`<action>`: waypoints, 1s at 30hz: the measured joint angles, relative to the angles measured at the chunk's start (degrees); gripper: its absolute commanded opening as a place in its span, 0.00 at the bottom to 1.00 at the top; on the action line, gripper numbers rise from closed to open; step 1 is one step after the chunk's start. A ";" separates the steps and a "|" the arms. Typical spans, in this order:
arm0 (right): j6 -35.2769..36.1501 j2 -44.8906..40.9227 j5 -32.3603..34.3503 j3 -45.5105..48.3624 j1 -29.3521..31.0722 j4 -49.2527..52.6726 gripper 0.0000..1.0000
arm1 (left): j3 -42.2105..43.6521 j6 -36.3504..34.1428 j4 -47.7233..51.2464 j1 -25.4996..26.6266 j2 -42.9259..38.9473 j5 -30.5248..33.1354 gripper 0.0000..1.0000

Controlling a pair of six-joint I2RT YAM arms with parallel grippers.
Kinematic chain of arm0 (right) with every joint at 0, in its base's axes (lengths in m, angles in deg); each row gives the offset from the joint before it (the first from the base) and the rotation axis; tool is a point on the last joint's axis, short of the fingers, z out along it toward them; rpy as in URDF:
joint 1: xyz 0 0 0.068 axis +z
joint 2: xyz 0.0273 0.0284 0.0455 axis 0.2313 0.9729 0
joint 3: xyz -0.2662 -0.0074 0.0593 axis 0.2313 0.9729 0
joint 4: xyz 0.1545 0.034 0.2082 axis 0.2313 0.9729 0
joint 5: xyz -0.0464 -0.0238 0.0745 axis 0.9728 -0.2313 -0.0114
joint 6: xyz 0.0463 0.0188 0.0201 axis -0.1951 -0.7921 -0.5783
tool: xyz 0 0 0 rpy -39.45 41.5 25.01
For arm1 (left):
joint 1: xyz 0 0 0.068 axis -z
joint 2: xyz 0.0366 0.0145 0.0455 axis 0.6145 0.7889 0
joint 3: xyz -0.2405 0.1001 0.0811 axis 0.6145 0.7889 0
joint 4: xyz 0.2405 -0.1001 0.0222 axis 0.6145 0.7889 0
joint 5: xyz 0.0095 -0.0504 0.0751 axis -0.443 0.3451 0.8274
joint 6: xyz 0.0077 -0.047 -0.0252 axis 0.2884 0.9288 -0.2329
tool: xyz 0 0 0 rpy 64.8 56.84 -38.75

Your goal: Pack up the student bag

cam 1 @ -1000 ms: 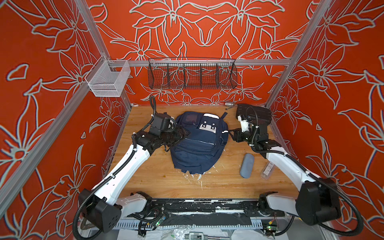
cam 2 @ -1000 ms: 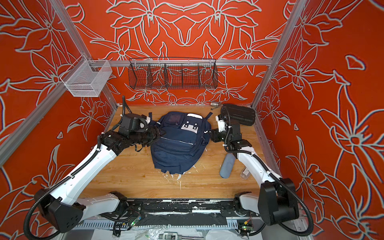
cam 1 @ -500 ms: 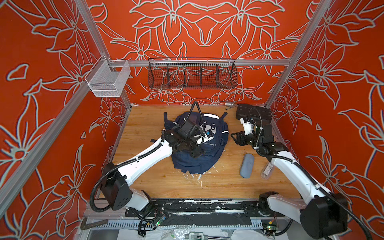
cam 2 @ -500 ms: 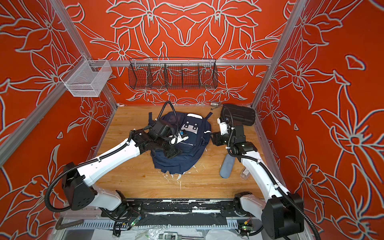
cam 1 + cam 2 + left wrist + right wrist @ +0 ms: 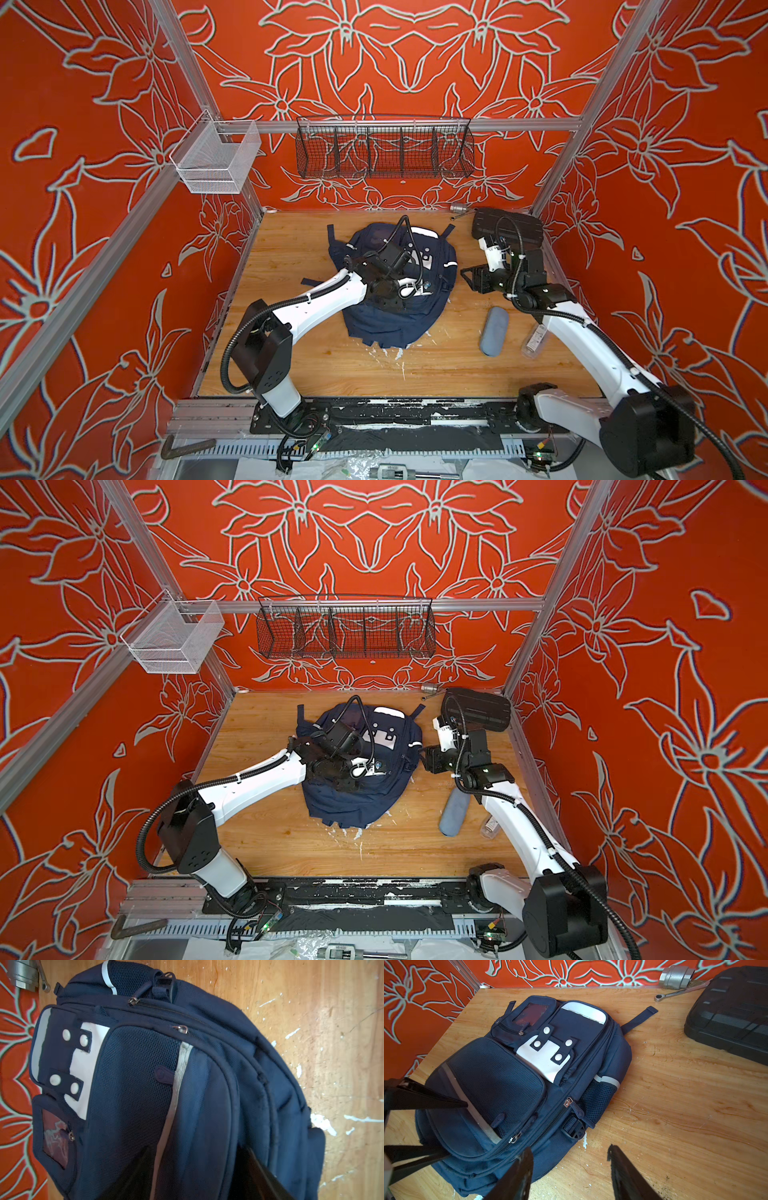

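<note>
Right wrist view: your right claw (image 5: 569,1150) is released, fingers (image 5: 521,1167) apart with only bare wooden tabletop (image 5: 675,1105) between them. It sits just beside the buckle-side edge of the student bag (image 5: 500,1076), a large navy-blue fabric backpack with a white patch and grey reflective stripes. I can't tell whether they touch. The bag lies flat, front side up, directly under your left claw (image 5: 456,1128). That claw is also released: jaws spread wide, one tip on the grey stripe (image 5: 475,1113) of the mesh front pocket (image 5: 494,1080), the other at the pocket's lower edge. The left wrist view shows too little of the fingers to say whether any fabric is pinched. In both top views the left claw (image 5: 411,288) reaches across the bag's (image 5: 395,328) middle, and the right claw (image 5: 467,277) faces it from just off the bag's side. Beyond the right claw, against the back wall, sits a black ribbed hard plastic case (image 5: 507,228), with a steel pipe fitting (image 5: 677,976) and a small wrench (image 5: 675,994) next to it. Back from the right claw, alongside its forearm, a grey-blue oblong pouch (image 5: 493,331) and a small clear bottle (image 5: 536,340) lie on the table.
</note>
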 measured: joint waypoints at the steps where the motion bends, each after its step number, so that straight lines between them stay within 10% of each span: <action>1: 0.00 0.26 -0.28 0.00 0.00 -0.02 0.59 | -0.02 -0.26 -0.44 0.00 0.35 0.37 0.62; 6: 0.66 1.95 -3.21 0.04 0.00 -0.63 0.57 | 0.13 -1.40 -1.27 0.33 1.16 1.46 0.48; 11: 1.66 3.91 -6.78 0.04 0.02 -1.49 0.54 | 0.63 -2.71 -1.38 0.98 1.16 2.47 0.02; 30: 20.76 13.46 -21.16 0.83 3.43 -16.83 0.49 | 1.68 2.82 -5.70 -4.94 -8.52 -2.78 0.00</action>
